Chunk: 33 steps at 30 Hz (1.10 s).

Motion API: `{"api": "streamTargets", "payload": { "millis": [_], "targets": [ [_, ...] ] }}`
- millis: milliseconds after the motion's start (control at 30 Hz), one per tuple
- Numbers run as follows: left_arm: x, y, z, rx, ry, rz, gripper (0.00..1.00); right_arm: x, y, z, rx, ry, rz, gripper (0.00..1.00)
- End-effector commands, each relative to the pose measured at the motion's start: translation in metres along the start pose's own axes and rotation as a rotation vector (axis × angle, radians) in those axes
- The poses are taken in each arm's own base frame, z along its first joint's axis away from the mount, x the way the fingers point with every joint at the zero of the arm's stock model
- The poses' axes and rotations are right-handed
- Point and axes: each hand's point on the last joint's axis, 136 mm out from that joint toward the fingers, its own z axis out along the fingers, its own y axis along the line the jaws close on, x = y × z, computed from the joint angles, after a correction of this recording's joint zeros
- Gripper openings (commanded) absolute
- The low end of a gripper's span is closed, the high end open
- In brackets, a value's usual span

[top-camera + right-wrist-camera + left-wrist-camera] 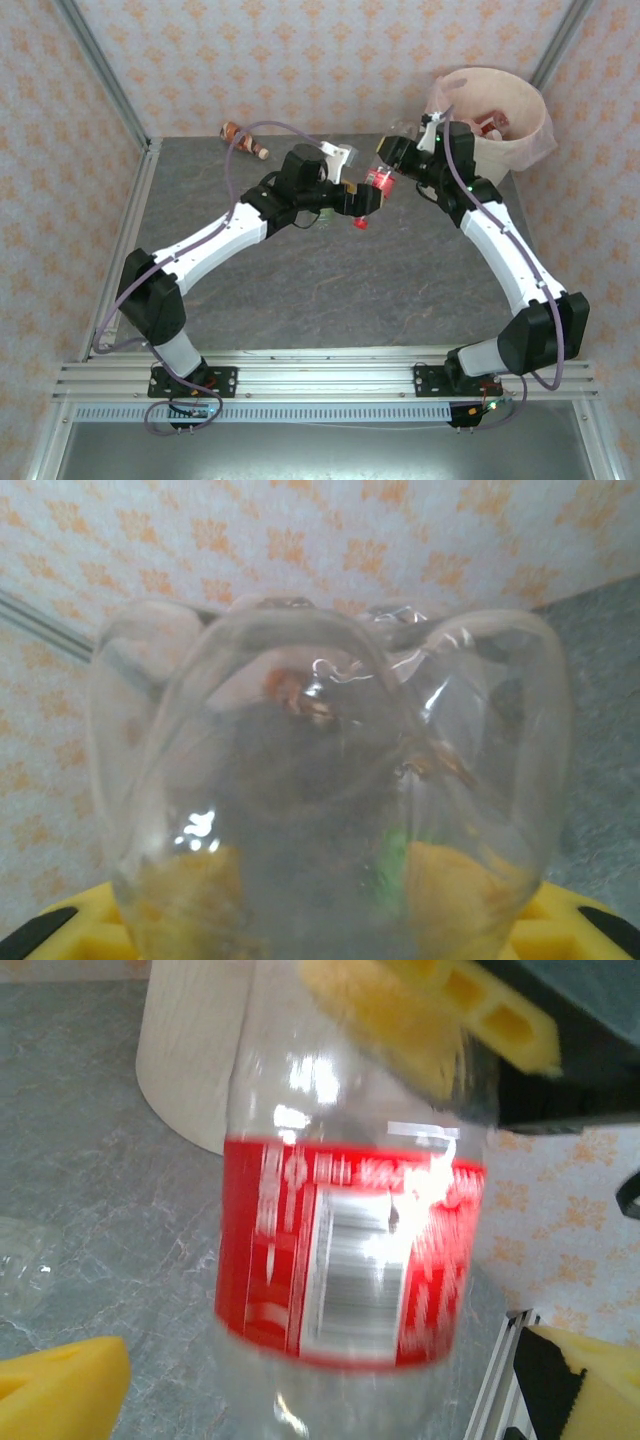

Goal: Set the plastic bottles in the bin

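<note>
R hand (390, 160) pinches the red-label bottle (350, 1260) near its base. Its yellow pads (420, 1020) press the clear wall, and R wrist cam looks at the lobed bottom. L hand (358, 200) is spread, fingers (60, 1390) either side of the bottle w/ gaps, not touching as far as we can tell. Bottle hangs above the desk (300, 290), between the two hands, near the bin (500, 72) but not over it. Risks, our judgement: thin empty wall may buckle or slip in the pinch on the swing; L hand, so close, could clip bottle or cap; release short of the rim and the bottle bounces off onto desk. Bin: pink bag (440, 105) as liner, red/white items inside, prob. bottles, count not readable. One brown bottle (245, 140) lies at far desk edge, well apart.
</note>
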Motion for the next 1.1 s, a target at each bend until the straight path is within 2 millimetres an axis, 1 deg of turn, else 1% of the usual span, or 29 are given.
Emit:
{"api": "streamTargets", "payload": {
  "millis": [0, 133, 233, 367, 467, 533, 600, 733, 800, 900, 933, 1000, 1067],
  "targets": [
    [-0.032, -0.007, -0.037, -0.055, -0.136, 0.02, 1.0, -0.033, 0.001, -0.019, 0.048, -0.102, -0.057, 0.36],
    [-0.035, 0.037, -0.061, -0.296, -0.223, -0.045, 1.0, -0.057, -0.007, -0.028, 0.097, -0.17, -0.062, 0.35],
    [-0.035, 0.067, -0.081, -0.387, -0.291, -0.139, 1.0, -0.079, -0.006, -0.039, 0.11, -0.232, -0.079, 0.34],
    [-0.023, 0.111, -0.111, -0.557, -0.352, -0.26, 1.0, -0.11, -0.001, -0.054, 0.147, -0.317, -0.146, 0.34],
    [-0.011, 0.136, -0.132, -0.702, -0.379, -0.319, 1.0, -0.133, 0.001, -0.061, 0.165, -0.365, -0.178, 0.34],
    [-0.003, 0.149, -0.144, -0.774, -0.383, -0.356, 1.0, -0.147, 0.0, -0.064, 0.181, -0.394, -0.193, 0.34],
    [0.004, 0.156, -0.151, -0.81, -0.383, -0.376, 1.0, -0.161, -0.003, -0.065, 0.219, -0.425, -0.222, 0.34],
    [0.017, 0.164, -0.161, -0.863, -0.378, -0.396, 1.0, -0.191, -0.017, -0.07, 0.351, -0.467, -0.3, 0.33],
    [0.021, 0.166, -0.167, -0.887, -0.379, -0.398, 1.0, -0.205, -0.028, -0.072, 0.408, -0.447, -0.317, 0.33],
    [0.025, 0.169, -0.175, -0.911, -0.388, -0.402, 1.0, -0.225, -0.047, -0.079, 0.45, -0.414, -0.285, 0.33],
    [0.026, 0.169, -0.177, -0.913, -0.392, -0.403, 1.0, -0.233, -0.055, -0.083, 0.483, -0.42, -0.283, 0.33],
    [0.027, 0.17, -0.181, -0.919, -0.399, -0.406, 1.0, -0.243, -0.073, -0.089, 0.571, -0.429, -0.297, 0.34],
    [0.029, 0.17, -0.184, -0.924, -0.403, -0.407, 1.0, -0.258, -0.087, -0.1, 0.668, -0.468, -0.317, 0.34]
  ]
}}
